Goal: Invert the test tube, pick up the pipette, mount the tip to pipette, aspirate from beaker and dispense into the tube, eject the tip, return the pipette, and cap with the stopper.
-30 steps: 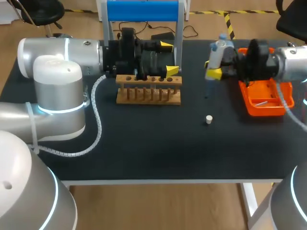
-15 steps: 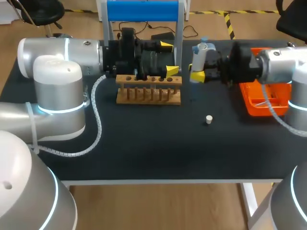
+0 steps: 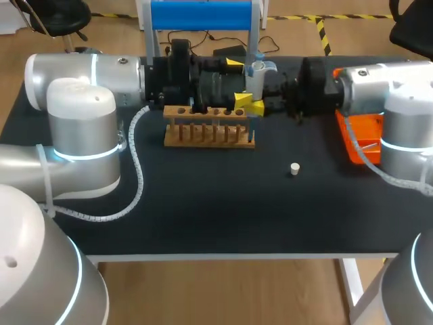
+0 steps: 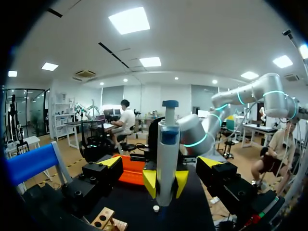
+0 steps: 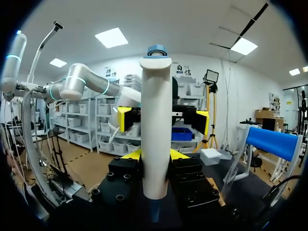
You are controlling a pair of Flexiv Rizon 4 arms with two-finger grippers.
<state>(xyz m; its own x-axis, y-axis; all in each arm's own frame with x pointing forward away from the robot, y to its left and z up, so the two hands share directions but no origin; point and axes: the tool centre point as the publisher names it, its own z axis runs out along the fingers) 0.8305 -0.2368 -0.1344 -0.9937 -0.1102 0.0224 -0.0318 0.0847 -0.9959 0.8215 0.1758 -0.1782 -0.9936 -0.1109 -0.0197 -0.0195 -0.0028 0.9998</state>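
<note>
Right gripper [image 3: 260,103] is clenched on the pipette [image 3: 257,73], yellow tips pressed to both sides of the white body, which stands upright with its blue-capped head uppermost. The pipette is held above the table [image 3: 203,203] at the right end of the wooden rack [image 3: 210,127], its slender lower end pointing down beside that end. Left gripper [image 3: 238,81] is released: its fingers stand well apart, at the far side of the rack, close to the pipette. In the left wrist view the pipette shows in the gap of the spread fingers and touches neither. Whether anything sits between those fingers cannot be told. The white stopper [image 3: 294,168] lies on the table, near and right of the rack, well apart from both grippers. The orange tray [image 3: 362,145] lies at the right, partly hidden by the right arm.
</note>
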